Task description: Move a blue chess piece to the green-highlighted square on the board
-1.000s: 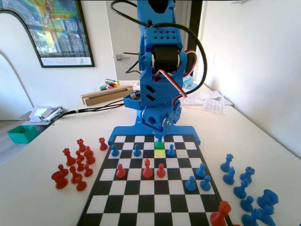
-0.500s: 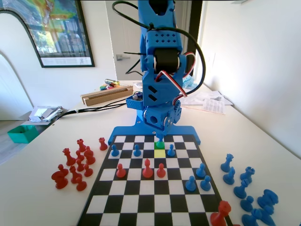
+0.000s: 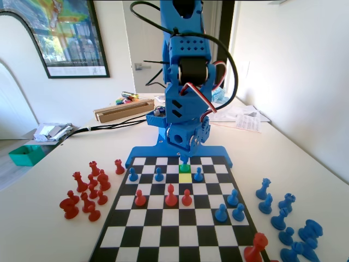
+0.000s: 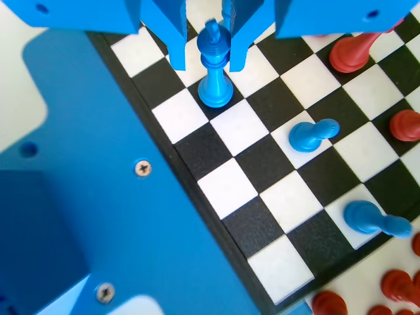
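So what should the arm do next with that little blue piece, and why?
Probably lift the tool straight up, away from the blue chess piece. The piece stands upright on the board, on the green-highlighted square as the fixed view shows it, and the jaws flank its top with slight gaps either side, so it looks released.

The blue arm is sitting at about the same height as a second ago, its gripper (image 3: 185, 155) hovering at frame centre.
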You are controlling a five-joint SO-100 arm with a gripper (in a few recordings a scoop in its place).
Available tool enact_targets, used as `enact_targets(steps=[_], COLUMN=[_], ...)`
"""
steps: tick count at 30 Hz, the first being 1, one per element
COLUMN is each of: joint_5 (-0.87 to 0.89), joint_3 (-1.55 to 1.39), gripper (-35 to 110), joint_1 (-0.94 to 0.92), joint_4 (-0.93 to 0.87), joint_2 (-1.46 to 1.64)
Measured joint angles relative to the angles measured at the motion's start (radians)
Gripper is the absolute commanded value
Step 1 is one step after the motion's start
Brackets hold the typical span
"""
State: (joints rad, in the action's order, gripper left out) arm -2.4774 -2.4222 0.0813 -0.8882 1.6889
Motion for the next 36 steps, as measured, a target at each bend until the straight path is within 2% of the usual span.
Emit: enact_targets(steps=[10, 23, 27, 36], joint_5=[0.092, 0.37, 0.44, 0.661], joint_3=[0.337, 0.724, 0.747, 0.73], gripper=[8, 4, 5, 3], joint_1=[0.008, 0.034, 0.009, -0.038], joint_4=[-0.46, -0.887, -0.943, -0.946], joint_2=[0.029, 0.227, 0.354, 0.653])
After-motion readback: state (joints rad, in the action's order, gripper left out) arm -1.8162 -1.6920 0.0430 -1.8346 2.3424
